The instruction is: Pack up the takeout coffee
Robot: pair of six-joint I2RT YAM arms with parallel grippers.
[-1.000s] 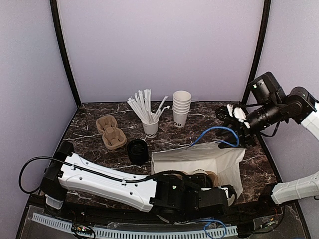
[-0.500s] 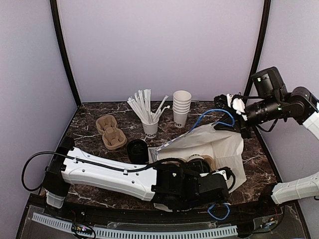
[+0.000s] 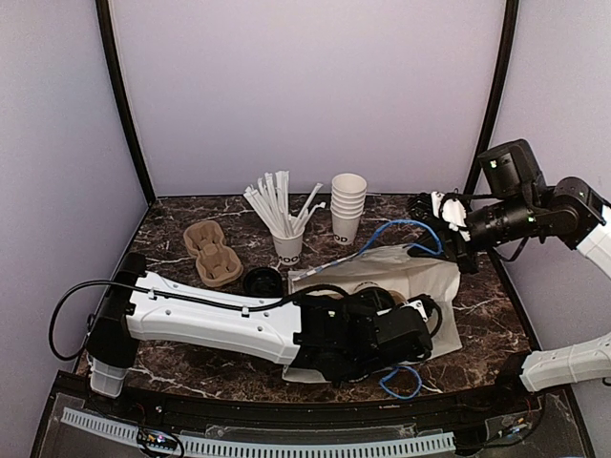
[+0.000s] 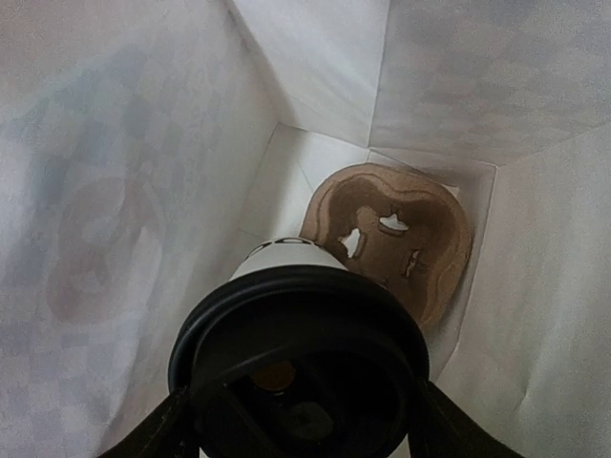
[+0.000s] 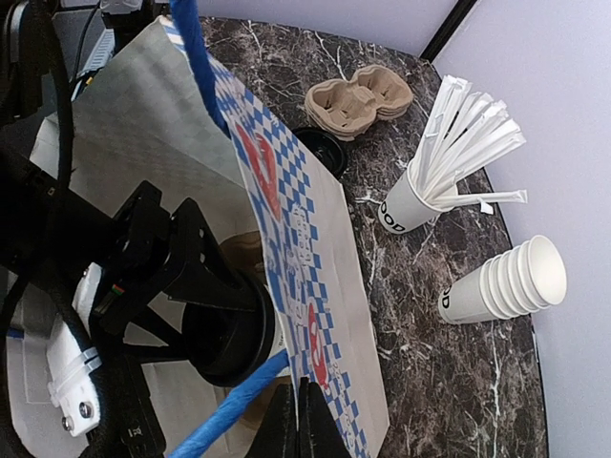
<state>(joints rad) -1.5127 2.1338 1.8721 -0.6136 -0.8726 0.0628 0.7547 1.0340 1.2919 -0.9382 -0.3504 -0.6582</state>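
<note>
Lavender walls enclose a dark marble desk (image 3: 172,229) veined in white. On it lies a white paper bag (image 3: 420,277) with a blue checked trim and blue rope handles, its mouth facing the robot.

The left arm reaches deep into the bag. In its wrist view the left claw (image 4: 298,425) stands wide around a small white paper cup (image 4: 282,253) capped with a round black plastic lid (image 4: 296,363), one finger on each side. That cup is the takeout coffee, and it is inside the bag, carried towards the far end. Beyond it a brown pulp cup carrier (image 4: 401,239) rests against the bag's base. Whether the cup touches the carrier cannot be told.

The right claw (image 5: 299,415) is pinched tight on the bag's upper rim, holding the mouth up.

Well apart on the desk stand a second brown pulp carrier (image 3: 212,253), a cup of white straws (image 3: 286,243), a stack of white cups (image 3: 347,210) and a stack of black lids (image 3: 261,280).

Likely risks: thin paper could slip from the right claw's pinch, dropping the mouth onto the left arm. Letting go before the cup sits in a carrier well could let it tip or roll, and a knocked lid could pop off. Pulling the left arm out could drag the light bag along.
</note>
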